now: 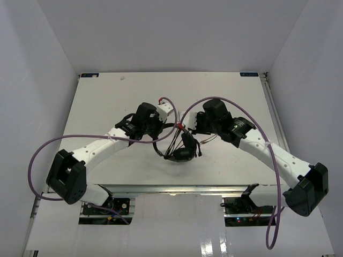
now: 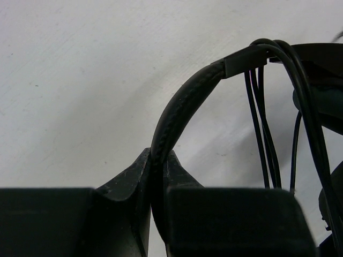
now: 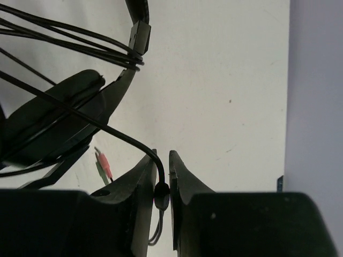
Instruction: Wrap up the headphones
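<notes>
Black padded over-ear headphones (image 1: 182,151) held mid-table between the arms — left gripper (image 2: 159,160) clamped on arched headband (image 2: 177,107); right gripper (image 3: 162,160) pinching thin black cord (image 3: 162,191), taut back to loops over the headband.

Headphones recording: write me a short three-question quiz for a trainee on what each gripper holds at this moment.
1. True or false: the left gripper is shut on the headband.
2. What does the right gripper pinch? A) the cord B) an earcup C) the headband
3. Fill in: the two small plugs in the right wrist view are pink and ____.

Key: 1 true; 2 A; 3 green.
</notes>
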Motion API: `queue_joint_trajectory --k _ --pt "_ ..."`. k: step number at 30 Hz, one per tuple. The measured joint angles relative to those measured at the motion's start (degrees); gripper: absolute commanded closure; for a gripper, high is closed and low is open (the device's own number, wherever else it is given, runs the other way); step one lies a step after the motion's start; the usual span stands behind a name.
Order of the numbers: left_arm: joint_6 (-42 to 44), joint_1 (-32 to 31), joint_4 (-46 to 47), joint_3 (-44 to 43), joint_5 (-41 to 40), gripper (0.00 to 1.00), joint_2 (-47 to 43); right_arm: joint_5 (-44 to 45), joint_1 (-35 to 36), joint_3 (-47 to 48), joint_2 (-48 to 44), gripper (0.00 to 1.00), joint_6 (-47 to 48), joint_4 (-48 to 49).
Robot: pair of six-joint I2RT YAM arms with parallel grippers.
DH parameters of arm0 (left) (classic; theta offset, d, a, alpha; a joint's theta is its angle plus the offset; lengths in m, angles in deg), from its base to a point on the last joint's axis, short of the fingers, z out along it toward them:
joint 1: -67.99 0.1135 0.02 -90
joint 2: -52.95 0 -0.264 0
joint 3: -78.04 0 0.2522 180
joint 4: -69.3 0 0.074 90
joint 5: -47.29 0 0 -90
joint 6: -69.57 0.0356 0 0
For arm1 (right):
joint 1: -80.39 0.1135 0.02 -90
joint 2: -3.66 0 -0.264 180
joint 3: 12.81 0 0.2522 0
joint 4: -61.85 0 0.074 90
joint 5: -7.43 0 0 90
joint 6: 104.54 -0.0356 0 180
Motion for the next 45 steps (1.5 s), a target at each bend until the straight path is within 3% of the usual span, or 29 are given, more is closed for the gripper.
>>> queue_joint_trajectory --k 11,18,24,35,45 --pt "0.16 -3.49 -1.14 1.06 10.91 1.0 -10.28 -21.0 -8.12 -2.96 4.56 0.77 -9.97 5.02" --pt "-4.53 -3.52 -1.57 1.2 11.98 1.0 -13.08 -37.52 -13.64 -4.57 6.18 0.68 -18.1 10.13" --pt "-11.24 -3.84 4.39 5.03 11.38 1.0 -14.45 -48.81 -16.07 -7.37 10.72 0.64 -24.39 15.28" --pt "-23.84 -4.23 19.9 14.2 2.45 1.0 -14.65 -59.37 -18.88 -10.74 17.84 0.63 -36.17 26.35" --pt "-36.37 -3.32 29.97 19.8 -9.72 1.0 -7.85 -62.95 -19.44 -6.19 34.12 0.63 -41.99 31.9"
